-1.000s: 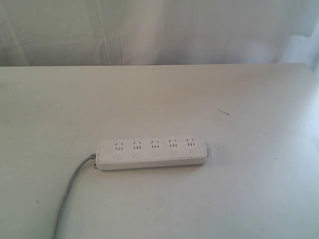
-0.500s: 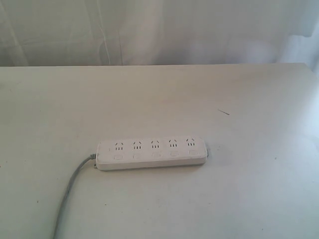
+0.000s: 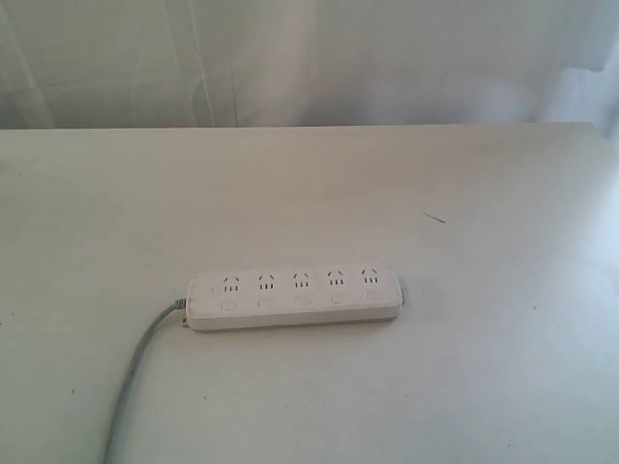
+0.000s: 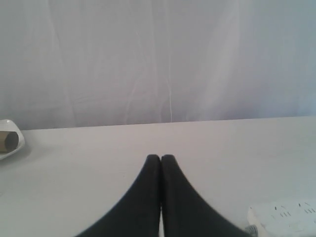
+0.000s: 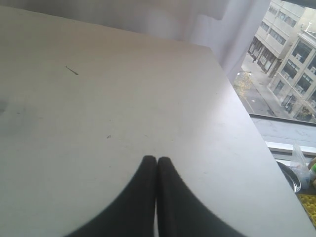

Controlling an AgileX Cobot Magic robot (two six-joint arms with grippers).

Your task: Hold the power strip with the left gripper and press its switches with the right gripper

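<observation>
The white power strip (image 3: pixel 294 298) lies flat on the pale table (image 3: pixel 309 184), its long side running left to right. A row of small rectangular switches (image 3: pixel 303 301) runs along its near edge, under the socket slots. Its grey cord (image 3: pixel 135 367) leaves the left end and curves toward the front edge. Neither arm shows in the exterior view. In the left wrist view my left gripper (image 4: pixel 160 158) is shut with nothing in it, and one end of the power strip (image 4: pixel 286 215) shows off to its side. My right gripper (image 5: pixel 156 160) is shut and empty over bare table.
A white curtain (image 3: pixel 309 58) hangs behind the table's far edge. A small dark mark (image 3: pixel 434 217) lies on the table beyond the strip. A white object (image 4: pixel 9 140) sits at the frame edge in the left wrist view. The table's side edge (image 5: pixel 247 113) and a window show in the right wrist view.
</observation>
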